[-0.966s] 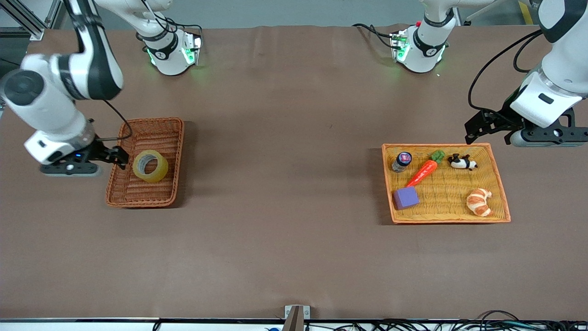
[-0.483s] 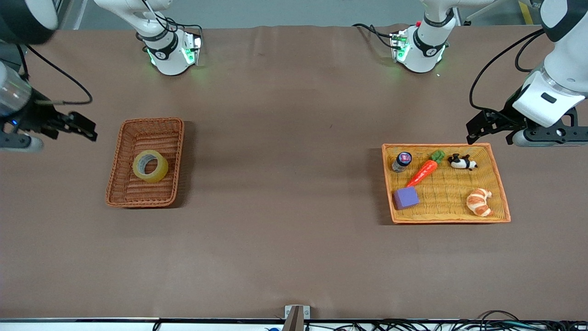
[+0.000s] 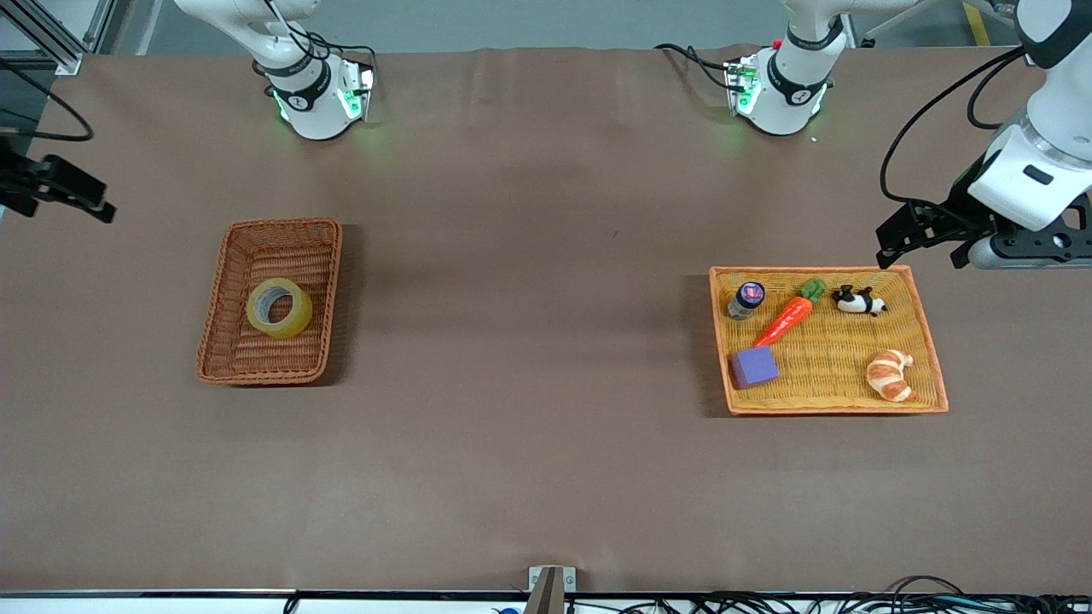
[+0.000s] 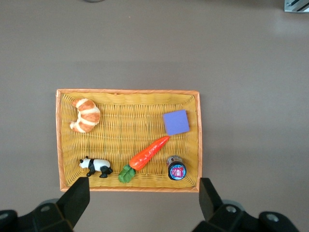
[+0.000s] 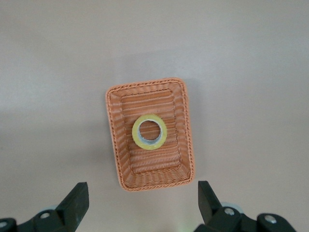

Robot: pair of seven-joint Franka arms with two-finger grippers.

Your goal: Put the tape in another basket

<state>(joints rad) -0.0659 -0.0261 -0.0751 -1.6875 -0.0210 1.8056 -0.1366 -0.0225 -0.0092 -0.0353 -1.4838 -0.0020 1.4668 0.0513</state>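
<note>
The tape [image 3: 279, 308], a yellowish ring with a grey core, lies flat in the reddish-brown wicker basket [image 3: 256, 358] toward the right arm's end of the table. In the right wrist view the tape [image 5: 149, 131] sits in the middle of the basket [image 5: 124, 145]. My right gripper [image 3: 92, 198] is open and empty, raised over bare table off the basket's outer side; it also shows in its wrist view [image 5: 143, 203]. My left gripper [image 3: 893, 243] is open and empty, up over the table by the yellow tray's edge nearest the bases; its wrist view [image 4: 143, 203] shows it too.
The flat yellow-orange tray [image 3: 827, 358] toward the left arm's end holds a purple cube [image 3: 754, 367], a carrot [image 3: 789, 317], a toy panda [image 3: 857, 300], a croissant [image 3: 889, 375] and a small bottle [image 3: 746, 300]. The left wrist view shows the tray [image 4: 135, 125] from above.
My right gripper has lifted away from beside the basket and moved out toward the table's end and the bases. The tape stays in the basket. My left gripper has shifted slightly outward.
</note>
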